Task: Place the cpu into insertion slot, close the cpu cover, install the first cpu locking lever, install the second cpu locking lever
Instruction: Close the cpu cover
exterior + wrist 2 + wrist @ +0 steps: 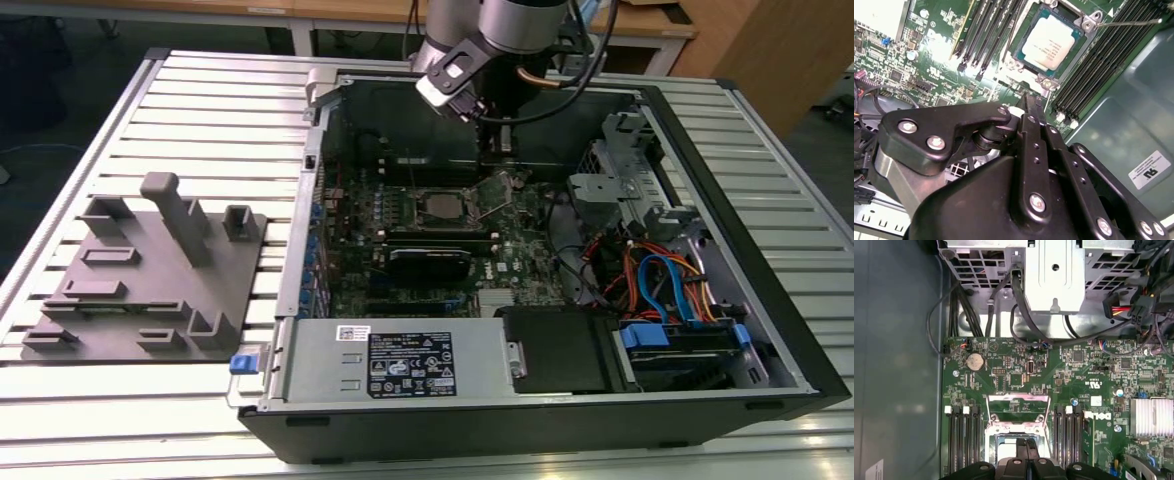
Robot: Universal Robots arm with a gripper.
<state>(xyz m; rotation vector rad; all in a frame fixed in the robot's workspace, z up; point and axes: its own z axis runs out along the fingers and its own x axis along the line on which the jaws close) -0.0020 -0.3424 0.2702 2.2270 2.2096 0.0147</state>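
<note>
**A:** What's in the exterior view?

**B:** An open computer case (pixel 787 330) lies on the slatted surface (pixel 200 110). The arm reaches down into it. The end effector (pixel 499 158) hangs just beside the socket, where the cpu (pixel 439 207) sits flat.

**A:** And the second wrist view?

**B:** The cpu (pixel 1049 42) rests in the socket, silver top up. The end effector (pixel 1030 102) has its fingers pressed together with nothing visible between them, tips near the socket's edge.

**A:** The first wrist view?

**B:** The cpu cover (pixel 1017 398) stands open, off the socket. The end effector (pixel 1026 445) is close beside it.
</note>
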